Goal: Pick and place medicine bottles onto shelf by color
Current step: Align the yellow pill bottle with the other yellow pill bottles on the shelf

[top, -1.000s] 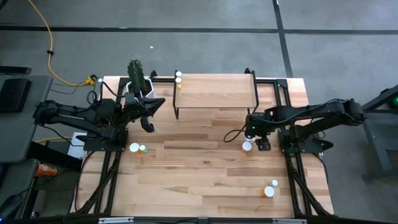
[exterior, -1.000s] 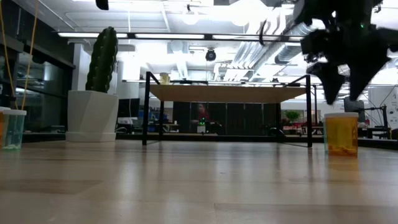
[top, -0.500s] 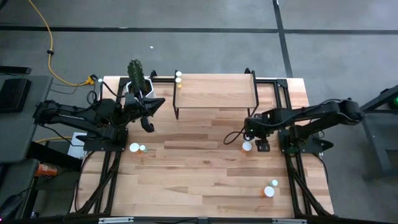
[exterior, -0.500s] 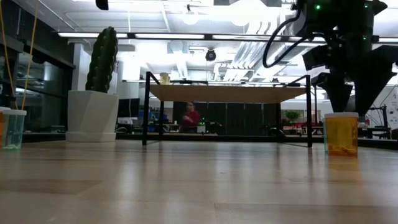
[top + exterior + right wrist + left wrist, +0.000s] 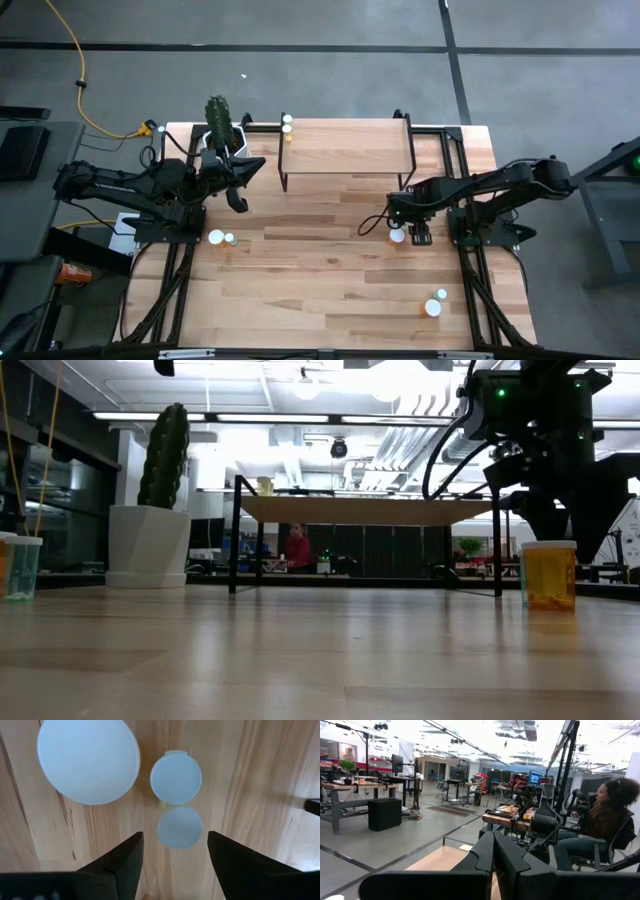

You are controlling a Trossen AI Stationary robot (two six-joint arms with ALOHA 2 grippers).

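My right gripper (image 5: 175, 865) is open and points down over a cluster of white-capped medicine bottles (image 5: 397, 236) on the table's right half. Its fingers stand on either side of a small cap (image 5: 180, 827) without touching it. A second small cap (image 5: 176, 777) and a large cap (image 5: 88, 760) lie beyond. The low view shows a yellow bottle (image 5: 549, 575) standing below the gripper (image 5: 570, 525). The shelf (image 5: 345, 148) stands at the far middle with small bottles (image 5: 287, 122) on its left end. My left gripper (image 5: 238, 200) is shut and empty, held above the table near the cactus.
A cactus (image 5: 220, 125) in a white pot stands at the far left. Two bottles (image 5: 220, 238) stand on the table's left side, two more (image 5: 435, 303) near the front right. In the low view a pale green bottle (image 5: 22, 565) stands at the left. A person (image 5: 605, 825) sits beyond the table.
My right gripper has gone down and a little toward the table's left edge, over the bottle cluster, staying open. The bottles have not moved.
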